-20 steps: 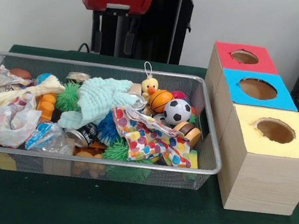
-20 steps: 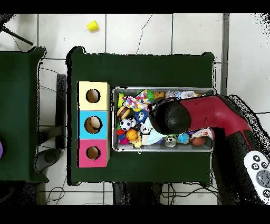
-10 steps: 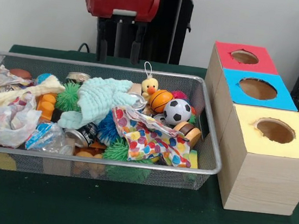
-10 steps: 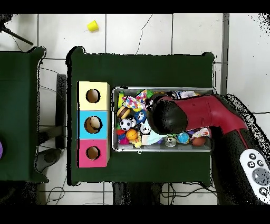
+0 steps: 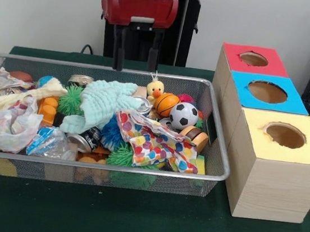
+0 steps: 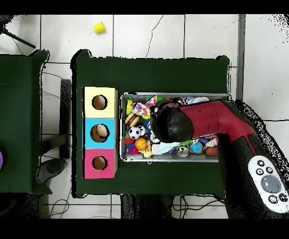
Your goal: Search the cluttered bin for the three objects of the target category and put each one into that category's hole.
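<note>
From my station I see the gripper [image 5: 134, 67] hanging high over the middle of the wire mesh bin [image 5: 217, 152], its two black fingers spread apart with nothing between them, tips well above the mint-green cloth [image 5: 104, 102] and the small yellow duck [image 5: 156, 89]. In the overhead view the red arm [image 6: 211, 119] reaches across the bin and hides much of its middle. The ball-like items sit together at the bin's end nearest the boxes: an orange basketball [image 5: 166, 104] touching the duck and a soccer ball [image 5: 184, 115] just beside it. A polka-dot wrapper [image 5: 154, 142] lies in front of them, a green spiky ball [image 5: 71, 100] sits next to the cloth, and crumpled plastic bags [image 5: 11, 126] fill the other end. Beside the bin stand three wooden boxes in a row, topped red [image 5: 252, 59], blue [image 5: 267, 92] and yellow [image 5: 284, 135], each with a round hole; from overhead I can see something pale inside the blue box's hole [image 6: 100, 132].
</note>
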Robot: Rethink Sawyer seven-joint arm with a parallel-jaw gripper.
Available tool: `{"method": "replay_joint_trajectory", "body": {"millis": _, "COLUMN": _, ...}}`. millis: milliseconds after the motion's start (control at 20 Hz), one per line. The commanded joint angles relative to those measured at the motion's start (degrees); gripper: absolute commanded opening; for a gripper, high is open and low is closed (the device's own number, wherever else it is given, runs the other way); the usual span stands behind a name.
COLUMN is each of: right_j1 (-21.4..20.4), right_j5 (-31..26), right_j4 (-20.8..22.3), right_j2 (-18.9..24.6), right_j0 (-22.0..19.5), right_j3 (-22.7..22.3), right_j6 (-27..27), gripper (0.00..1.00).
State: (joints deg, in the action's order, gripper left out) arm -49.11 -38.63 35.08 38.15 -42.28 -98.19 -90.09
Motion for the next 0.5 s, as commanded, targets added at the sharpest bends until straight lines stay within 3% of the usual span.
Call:
{"method": "replay_joint_trajectory", "body": {"millis": 50, "right_j1": 1.19, "right_j5": -4.77, "right_j4": -0.97, "right_j2": -3.24, "right_j0": 1.6, "right_j3": -1.77, "right_j6": -1.4, "gripper": 1.0}}
{"method": "replay_joint_trajectory", "body": {"millis": 500, "right_j1": 1.73, "right_j5": -2.64, "right_j4": -1.51, "right_j2": -3.61, "right_j0": 1.05, "right_j3": -2.65, "right_j6": -1.23, "gripper": 1.0}}
